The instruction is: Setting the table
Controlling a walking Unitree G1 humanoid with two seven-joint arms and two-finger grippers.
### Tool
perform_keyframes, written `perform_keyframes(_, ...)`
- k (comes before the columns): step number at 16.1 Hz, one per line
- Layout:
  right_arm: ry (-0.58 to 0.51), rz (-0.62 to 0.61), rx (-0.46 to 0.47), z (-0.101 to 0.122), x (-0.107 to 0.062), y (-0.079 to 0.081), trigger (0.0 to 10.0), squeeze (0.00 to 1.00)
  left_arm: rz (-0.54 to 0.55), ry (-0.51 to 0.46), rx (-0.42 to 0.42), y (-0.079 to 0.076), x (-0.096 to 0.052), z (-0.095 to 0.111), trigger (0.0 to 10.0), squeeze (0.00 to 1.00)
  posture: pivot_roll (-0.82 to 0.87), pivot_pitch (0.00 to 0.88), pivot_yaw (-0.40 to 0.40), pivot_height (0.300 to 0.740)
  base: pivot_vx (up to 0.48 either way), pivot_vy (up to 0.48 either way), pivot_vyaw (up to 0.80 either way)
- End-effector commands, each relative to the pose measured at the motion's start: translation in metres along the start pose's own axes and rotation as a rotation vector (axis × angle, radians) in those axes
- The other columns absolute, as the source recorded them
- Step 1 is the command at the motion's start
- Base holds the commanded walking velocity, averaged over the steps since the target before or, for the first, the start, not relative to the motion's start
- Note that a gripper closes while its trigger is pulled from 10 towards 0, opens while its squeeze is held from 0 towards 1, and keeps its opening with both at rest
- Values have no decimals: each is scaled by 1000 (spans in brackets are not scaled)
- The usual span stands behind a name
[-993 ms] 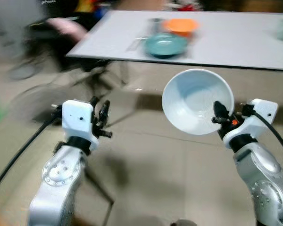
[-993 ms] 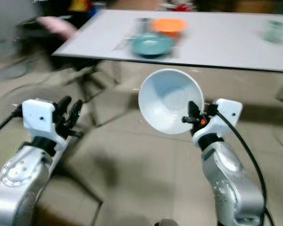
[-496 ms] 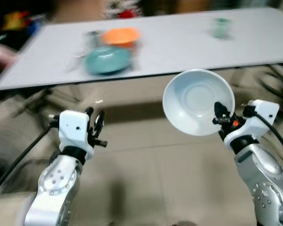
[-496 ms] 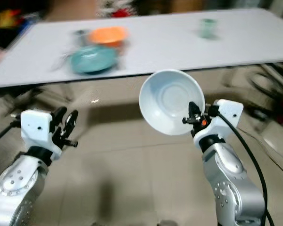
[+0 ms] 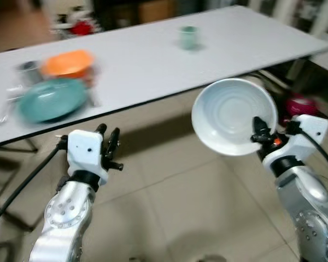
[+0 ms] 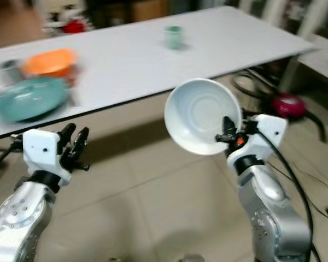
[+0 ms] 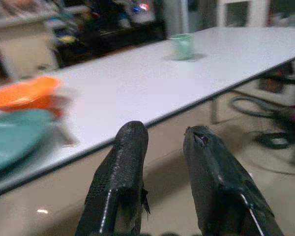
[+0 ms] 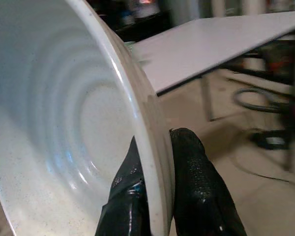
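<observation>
– Where is the bowl against the tabletop?

– My right tool is clamped on the rim of the white bowl, one finger inside and one outside, holding it tilted on edge with its hollow facing me. The tabletop lies ahead and to the left of it, its near edge just beyond the bowl.

– And your other arm?

– My left tool hangs slightly apart, holding nothing, nearer the teal plate and orange bowl.

– Anything unclear?

– The green cup is blurred; the tabletop's left end is cut off.
</observation>
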State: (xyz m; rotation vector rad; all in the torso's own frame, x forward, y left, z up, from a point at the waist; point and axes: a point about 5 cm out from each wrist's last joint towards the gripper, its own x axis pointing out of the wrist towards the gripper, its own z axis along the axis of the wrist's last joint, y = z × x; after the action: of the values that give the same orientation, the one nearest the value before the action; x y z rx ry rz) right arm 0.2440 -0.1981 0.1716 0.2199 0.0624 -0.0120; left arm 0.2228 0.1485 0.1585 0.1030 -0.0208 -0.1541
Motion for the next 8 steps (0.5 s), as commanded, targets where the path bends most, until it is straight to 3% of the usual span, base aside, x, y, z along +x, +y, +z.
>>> perform_keyframes(1,-20,80,16,6,3,14,10000,0,56,-3,30,13,-4,1,10000,0,-117,53,64,740,401,0,0)
perform_keyframes(8,-4,138,7,5,13,24,10000,0,83,-7,33,19,-9,2,10000,0,-104,48,50,740,417,0,0)
